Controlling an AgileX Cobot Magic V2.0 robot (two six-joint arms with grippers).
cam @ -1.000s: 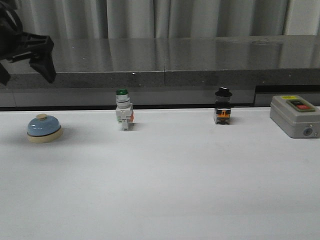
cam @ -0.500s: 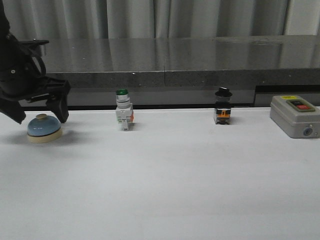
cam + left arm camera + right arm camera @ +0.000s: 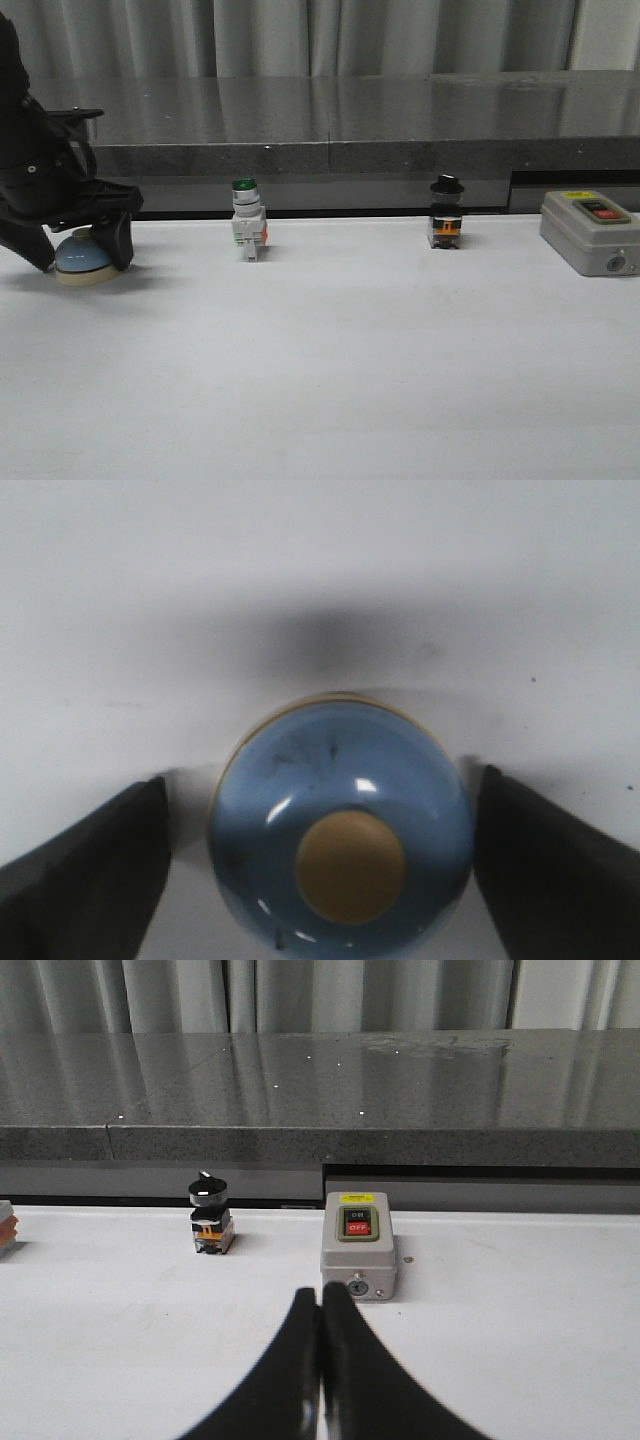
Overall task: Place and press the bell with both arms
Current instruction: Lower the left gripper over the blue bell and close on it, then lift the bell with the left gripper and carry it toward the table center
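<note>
Grasp step: we have the left gripper point(image 3: 82, 243) spread wide around the blue bell point(image 3: 83, 257) at the table's point(image 3: 350, 370) far left, not touching. Right gripper point(image 3: 320, 1360) pinched together, empty. Next we squeeze, lift.

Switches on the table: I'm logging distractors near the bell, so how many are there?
3. A green-capped switch stands left of centre, a black-capped switch right of centre, and a grey switch box sits at the far right. None looks hidden.
</note>
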